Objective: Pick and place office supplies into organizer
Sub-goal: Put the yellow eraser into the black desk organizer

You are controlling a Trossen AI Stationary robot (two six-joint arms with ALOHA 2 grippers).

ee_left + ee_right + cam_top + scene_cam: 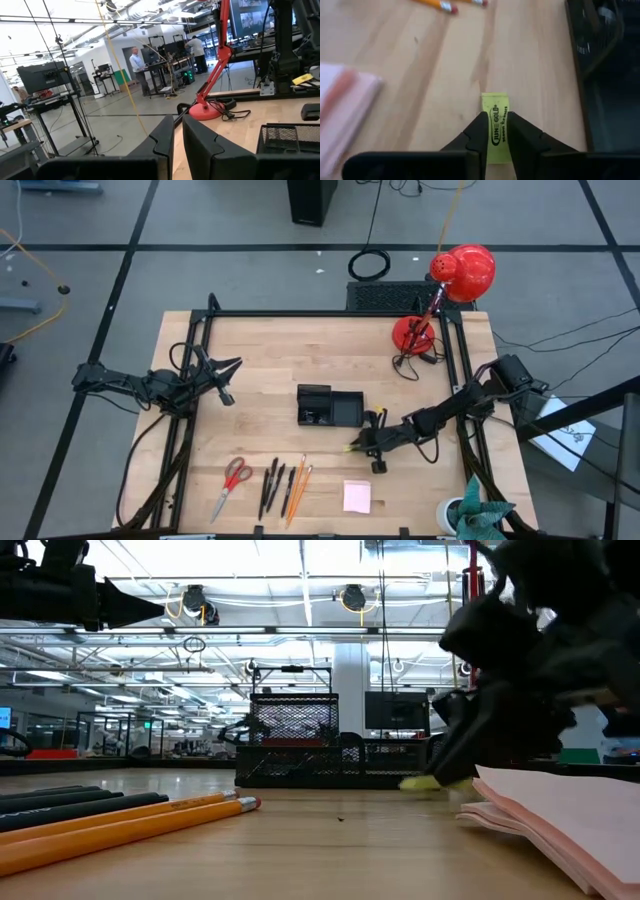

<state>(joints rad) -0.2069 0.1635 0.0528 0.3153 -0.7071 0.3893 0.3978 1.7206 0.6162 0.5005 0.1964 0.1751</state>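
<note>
Pinching a small yellow eraser between its two dark fingers, the right gripper sits low over the wooden table, just beside the organizer at about its 4 o'clock in the high view; the right wrist view shows the fingers closed against both long sides of the printed yellow block, which is held just off the wood. From table height the same yellow piece shows just above the table in the dark gripper's tips, in front of the black mesh organizer. That organizer stands near the middle of the table. Toward 6 o'clock from it, along the near edge, lie the red-handled scissors, the dark pens and the orange pencils in a loose row, with the pale pink sticky-note pad well apart at their 3 o'clock. The left gripper hangs above the table's left side, at about 9 o'clock from the organizer, its fingers nearly together with only a narrow gap between them and nothing held. A red desk lamp stands at the far right corner, around 1 o'clock from the organizer.
</note>
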